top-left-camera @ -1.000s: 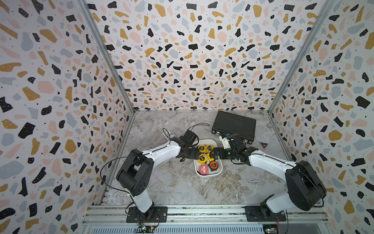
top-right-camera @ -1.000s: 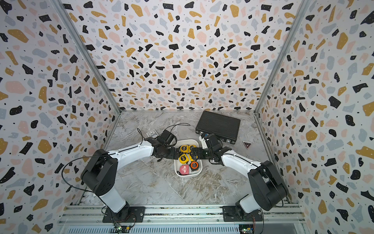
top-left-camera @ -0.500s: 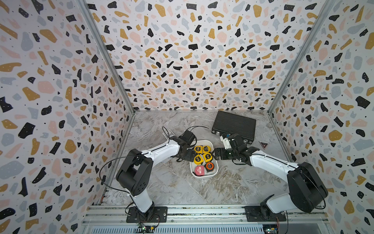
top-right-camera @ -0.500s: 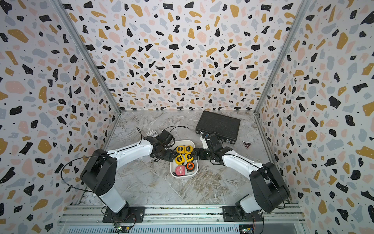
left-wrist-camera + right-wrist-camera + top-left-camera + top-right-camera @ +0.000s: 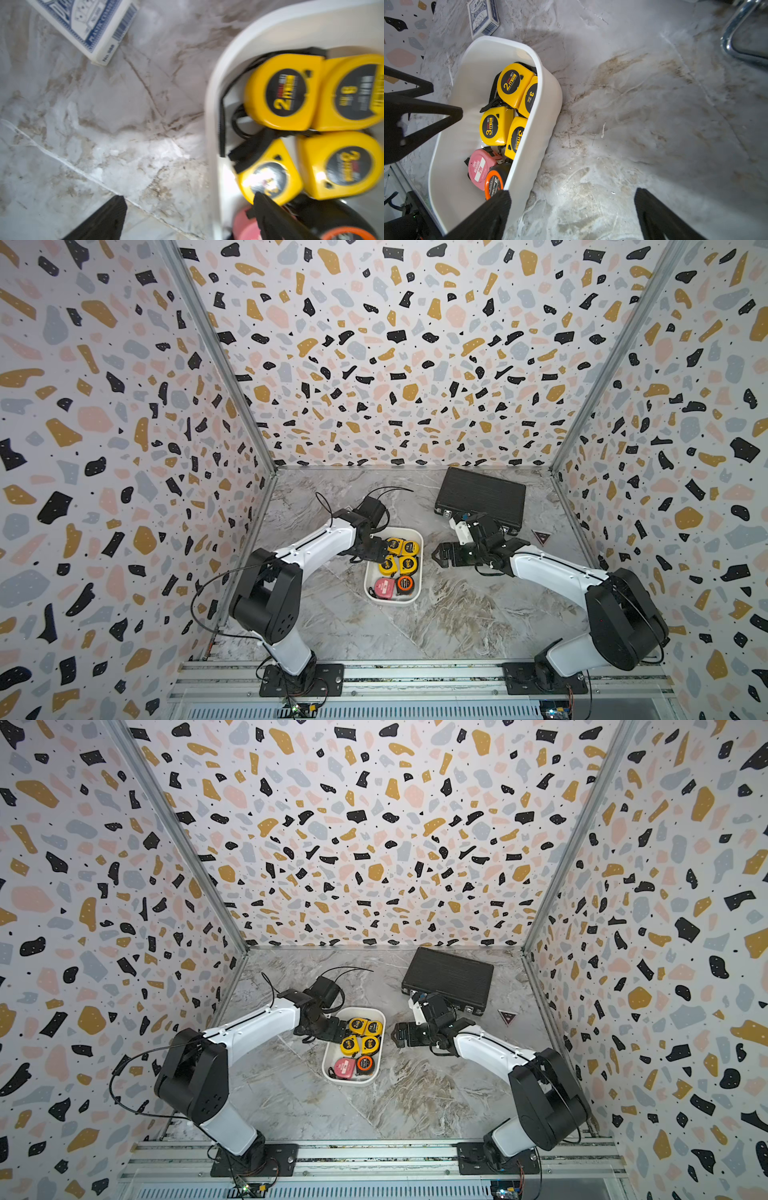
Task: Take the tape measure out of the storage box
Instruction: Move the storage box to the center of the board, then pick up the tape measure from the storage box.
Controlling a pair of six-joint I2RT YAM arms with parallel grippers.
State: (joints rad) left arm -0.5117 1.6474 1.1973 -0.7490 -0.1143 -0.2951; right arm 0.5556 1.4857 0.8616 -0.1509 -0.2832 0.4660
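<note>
The storage box (image 5: 392, 600) (image 5: 348, 1080) is a shallow white tray on the marble table between both arms. Several tape measures lie flat in it: yellow ones (image 5: 407, 564) (image 5: 284, 93) (image 5: 492, 126), a pink one (image 5: 384, 586) (image 5: 478, 168) and an orange-and-black one (image 5: 364, 1063) (image 5: 494, 182). My left gripper (image 5: 379, 553) (image 5: 188, 209) is open and straddles the box's left wall, one finger (image 5: 268, 216) over the tape measures and the other over the table. My right gripper (image 5: 435, 556) (image 5: 572, 203) is open and empty, just right of the box.
A black ribbed case (image 5: 482, 495) (image 5: 451, 977) lies at the back right, behind my right wrist. A blue-and-white card box (image 5: 89, 22) (image 5: 483, 17) sits on the table beyond the storage box. A small dark triangle (image 5: 541, 537) lies at the right. Patterned walls enclose three sides.
The storage box has slid left across the table, with the tape measures still in it. The left gripper moved left too, and the right one now stands clear of the box's right wall.
</note>
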